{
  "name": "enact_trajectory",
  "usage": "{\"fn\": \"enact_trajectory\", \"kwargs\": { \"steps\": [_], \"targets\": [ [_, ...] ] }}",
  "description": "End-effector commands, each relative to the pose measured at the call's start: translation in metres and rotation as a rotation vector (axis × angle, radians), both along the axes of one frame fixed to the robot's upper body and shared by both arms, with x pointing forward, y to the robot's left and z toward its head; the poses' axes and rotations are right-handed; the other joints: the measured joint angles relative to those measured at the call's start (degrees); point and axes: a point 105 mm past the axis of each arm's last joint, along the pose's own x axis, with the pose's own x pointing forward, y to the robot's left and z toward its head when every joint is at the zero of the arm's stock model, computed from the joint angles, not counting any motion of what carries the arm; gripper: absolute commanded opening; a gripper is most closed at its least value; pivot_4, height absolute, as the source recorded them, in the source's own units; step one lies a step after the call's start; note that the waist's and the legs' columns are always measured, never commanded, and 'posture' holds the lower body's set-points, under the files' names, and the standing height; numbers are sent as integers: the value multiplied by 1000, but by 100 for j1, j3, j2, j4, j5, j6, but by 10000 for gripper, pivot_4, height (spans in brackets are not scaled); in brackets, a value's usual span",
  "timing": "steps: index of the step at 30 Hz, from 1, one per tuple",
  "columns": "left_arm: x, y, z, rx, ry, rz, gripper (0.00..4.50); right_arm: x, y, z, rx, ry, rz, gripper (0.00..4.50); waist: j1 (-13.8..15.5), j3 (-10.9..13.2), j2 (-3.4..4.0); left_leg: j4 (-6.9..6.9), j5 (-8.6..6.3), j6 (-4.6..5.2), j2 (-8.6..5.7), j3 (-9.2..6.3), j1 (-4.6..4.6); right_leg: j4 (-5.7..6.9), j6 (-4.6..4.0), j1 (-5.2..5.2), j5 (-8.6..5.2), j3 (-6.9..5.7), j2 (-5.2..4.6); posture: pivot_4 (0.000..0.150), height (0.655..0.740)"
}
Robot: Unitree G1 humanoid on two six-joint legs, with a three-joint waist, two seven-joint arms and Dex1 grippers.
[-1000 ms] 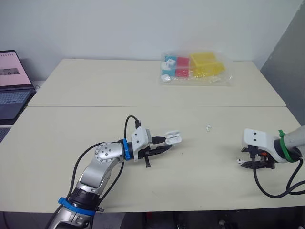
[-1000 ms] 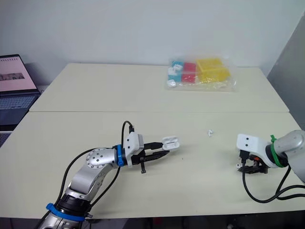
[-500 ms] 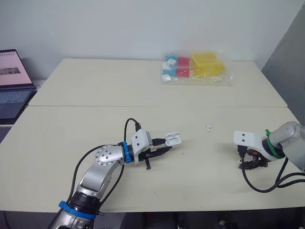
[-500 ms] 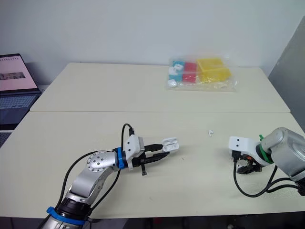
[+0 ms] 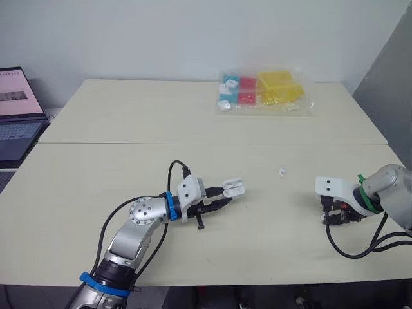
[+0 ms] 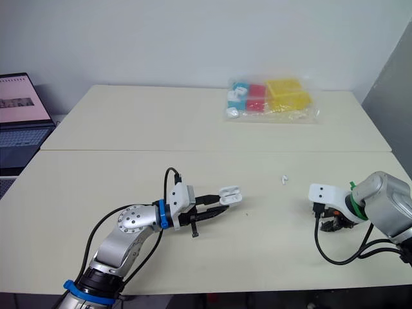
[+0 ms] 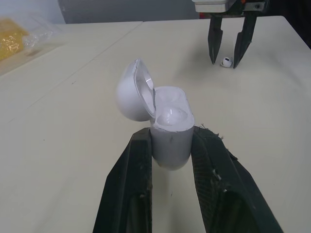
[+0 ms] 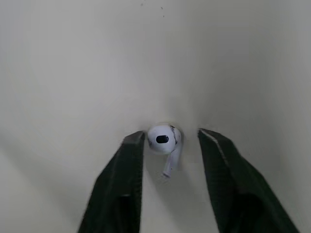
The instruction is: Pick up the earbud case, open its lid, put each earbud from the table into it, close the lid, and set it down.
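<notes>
Your right end effector [image 8: 172,137] is tipped down onto the bench [image 5: 129,161] with its jaws partly open, straddling one earbud [image 8: 163,139]. The bud lies on the surface between the two black fingers [image 8: 121,184], close against one of them with a clear gap to the other. You can't tell whether it touches the near one. Nothing is gripped there.

Your left end effector [image 7: 171,138] is clamped on the earbud case [image 7: 170,124]. Its fingers press the two sides of the white body and hold it just off the bench with the opening turned upward. The lid [image 7: 131,92] is swung back on its hinge, so the case stands open, and the inner wells show no bud that you can make out.

The second earbud [image 5: 281,172] lies loose on the bench between your two end effectors and a little farther out than both, well apart from either.

Far beyond the left end effector's tips, near the back edge of the bench, lies a clear plastic bag [image 5: 264,91] of blue, red and yellow blocks. Off to that end effector's outer side, past the bench edge, an open laptop [image 5: 16,116] has its screen lit.
</notes>
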Motion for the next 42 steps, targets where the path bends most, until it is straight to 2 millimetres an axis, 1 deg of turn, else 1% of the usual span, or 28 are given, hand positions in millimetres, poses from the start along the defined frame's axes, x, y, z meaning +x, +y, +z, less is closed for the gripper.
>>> {"fn": "enact_trajectory", "kwargs": {
  "steps": [1, 6, 10, 13, 16, 17, 21, 22, 24, 26, 27, 29, 31, 33, 36, 38, 40, 42],
  "targets": [
    [-3, -5, 7, -6, -44, -30, 7783, 1, 4, 4, 9, -9, 12, 4334, 0, 0, 0, 0, 0, 0, 0, 0, 0, -1, 0, 0, 0, 0, 0, 1500, 7359],
    [-3, -5, 7, -3, -42, -34, 7783, 1, 0, 5, -1, -10, 20, 4064, 0, 0, 0, 0, 0, 0, 0, 1, 0, 0, 0, 0, 0, 1, 0, 1500, 7359],
    [-1, -6, 8, -7, -47, -32, 7783, 6, 4, 18, 24, -48, 41, 4064, -1, 0, 0, 0, 0, 0, 0, 1, 0, 1, 0, -1, 0, 1, 0, 1500, 7359],
    [2, -8, 14, -38, -47, -28, 7783, 8, 16, 50, 114, -133, 87, 4064, 1, 3, 5, 1, 0, 0, 0, 0, -1, 1, 0, -1, 0, 1, 0, 1500, 7359],
    [6, -12, 22, -76, -52, -24, 7783, 4, 37, 94, 299, -265, 131, 4064, 5, 4, 6, 1, 0, 0, -2, 0, -3, 1, 1, -2, 0, 0, 0, 1500, 7359],
    [7, -12, 24, -83, -54, -22, 7783, 1, 42, 103, 349, -289, 135, 4064, 8, 4, 6, 0, 0, 0, -2, -2, -4, -1, 1, -1, 0, -2, 1, 1500, 7359],
    [12, -13, 29, -97, -62, -18, 7783, -6, 60, 123, 485, -380, 146, 4064, 5, 3, 3, 0, 0, 0, 0, -5, -4, -2, 0, 2, 0, -3, 2, 1500, 7359],
    [14, -15, 32, -107, -64, -15, 7783, -8, 69, 133, 558, -445, 152, 4064, 5, 3, 2, 1, 0, 0, 0, -4, -4, -1, 1, 2, 1, 0, 2, 1500, 7359],
    [17, -17, 37, -118, -70, -15, 7783, -13, 83, 145, 671, -538, 174, 4064, 8, 4, 2, 5, 0, 0, 0, -5, -5, 4, 1, 1, 1, 0, 1, 1500, 7359],
    [20, -16, 41, -130, -73, -10, 7783, -18, 101, 157, 836, -637, 197, 4064, 12, 1, -3, 5, 0, 0, -1, -10, -6, 6, 2, 4, 2, -5, 2, 1500, 7359],
    [21, -16, 41, -134, -73, -8, 7783, -20, 107, 160, 894, -660, 196, 4064, 8, 1, -2, 6, 0, 0, 1, -11, -6, 6, 2, 4, 2, -5, 4, 1500, 7359],
    [23, -15, 42, -136, -72, -7, 7783, -20, 114, 162, 952, -682, 169, 4064, 3, 1, -1, 6, 0, 0, -1, -9, -6, 7, 3, 4, 2, -2, 4, 1500, 7359],
    [25, -14, 46, -142, -72, -7, 7783, -21, 125, 167, 1018, -769, 159, 4064, 0, 1, -2, 5, 0, 0, -1, -7, -6, 6, 2, 3, 2, 0, 3, 1500, 7359],
    [27, -14, 49, -150, -70, -6, 7783, -20, 133, 167, 1071, -818, 132, 4064, 2, 1, -1, 4, 0, 0, -1, -8, -10, 5, 2, 0, 2, -1, 3, 1500, 7359],
    [31, -14, 52, -158, -67, -3, 7783, -18, 142, 165, 1121, -862, 110, 4064, 1, 1, -1, 5, 0, 0, -2, -10, -12, 5, 2, 0, 2, -3, 3, 1500, 7359],
    [33, -14, 53, -154, -66, -6, 7783, -16, 147, 158, 1158, -837, 82, 4064, 0, 0, -2, 5, 0, 0, -2, -9, -12, 4, 2, 1, 2, -2, 3, 1500, 7359],
    [32, -15, 54, -154, -63, -15, 7783, -13, 153, 151, 1192, -858, 52, 4064, 0, 0, -3, 4, 0, 0, -2, -9, -11, 4, 2, 1, 2, -1, 3, 1500, 7359],
    [32, -14, 57, -161, -61, -17, 7783, -9, 156, 149, 1214, -917, 32, 4064, -2, 0, -3, 3, 0, 0, -1, -9, -11, 4, 2, 0, 2, -2, 4, 1500, 7359]
  ]
}}
